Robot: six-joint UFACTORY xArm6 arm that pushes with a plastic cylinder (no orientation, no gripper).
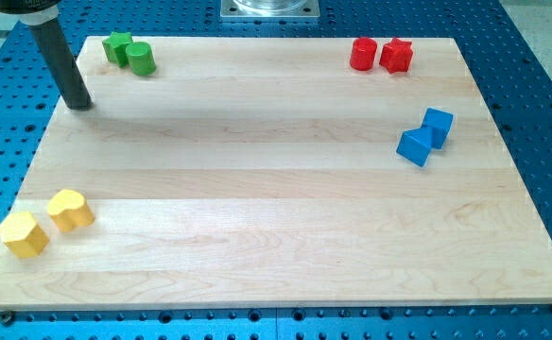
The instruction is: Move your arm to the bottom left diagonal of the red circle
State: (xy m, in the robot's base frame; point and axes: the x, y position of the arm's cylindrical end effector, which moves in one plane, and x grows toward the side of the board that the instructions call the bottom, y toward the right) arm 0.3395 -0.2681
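Note:
The red circle block (362, 53) stands near the view's top right, on the wooden board (276, 189). A red star block (396, 55) touches its right side. My tip (79, 104) rests on the board near the view's top left, far to the left of the red circle. It is just below and to the left of a green star block (117, 45) and a green circle block (141, 59).
Two blue blocks (425, 136) sit together at the view's right. Two yellow blocks (45, 223) lie at the bottom left. A blue perforated table (541, 104) surrounds the board. A metal mount (270, 9) shows at the top centre.

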